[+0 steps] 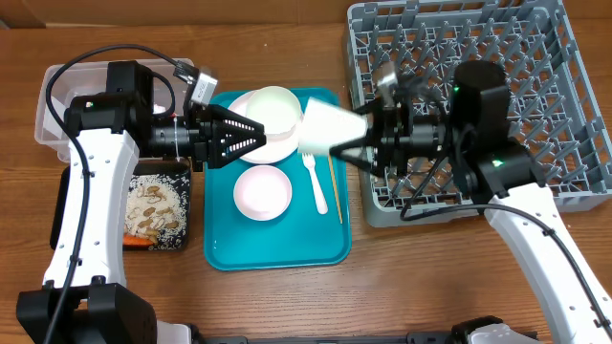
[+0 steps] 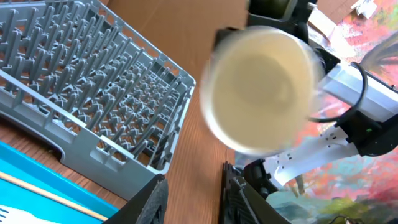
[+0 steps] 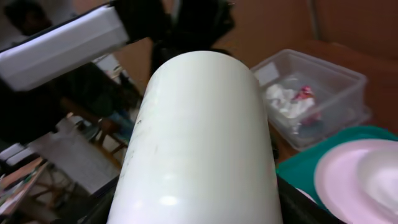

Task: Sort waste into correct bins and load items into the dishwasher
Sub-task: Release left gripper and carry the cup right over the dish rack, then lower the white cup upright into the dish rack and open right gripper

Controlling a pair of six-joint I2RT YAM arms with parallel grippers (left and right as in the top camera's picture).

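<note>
Far left, the tub point(image 1: 46, 105) sits at the table's back corner, napkin point(image 3: 280, 101) and red wrapper point(image 3: 303, 94) inside it. The left arm point(image 1: 96, 182) comes up from the near edge, bends at the elbow and stretches flat to the right. The left gripper point(image 1: 251, 136) hangs high over the back of the teal tray point(image 1: 225, 250), above the plate point(image 1: 251, 153). Its fingers point(image 2: 152, 202) stand apart, with nothing between them and bare wood showing in the gap.

Beneath that forearm lies the black tray point(image 1: 187, 212), with rice scraps and a carrot point(image 1: 139, 242) at its near end. On the teal tray there is a bowl point(image 1: 275, 103) stacked on the plate and a second bowl point(image 1: 263, 191) nearer us. Beside that bowl come the fork point(image 1: 316, 182) and chopsticks point(image 1: 335, 186), both lying front to back.

Now the cup point(image 1: 325, 127). It is in the air over the teal tray's right edge, lying on its side. Its long axis runs left to right across the table, and its wide mouth faces the left gripper. From the left wrist, that mouth looks straight in, blurred. The right gripper point(image 1: 356, 141) is clamped on the cup's narrow base. The right arm point(image 1: 535, 220) reaches in from the near right, its wrist level and pointing left, over the front-left part of the rack point(image 1: 583, 182).
</note>
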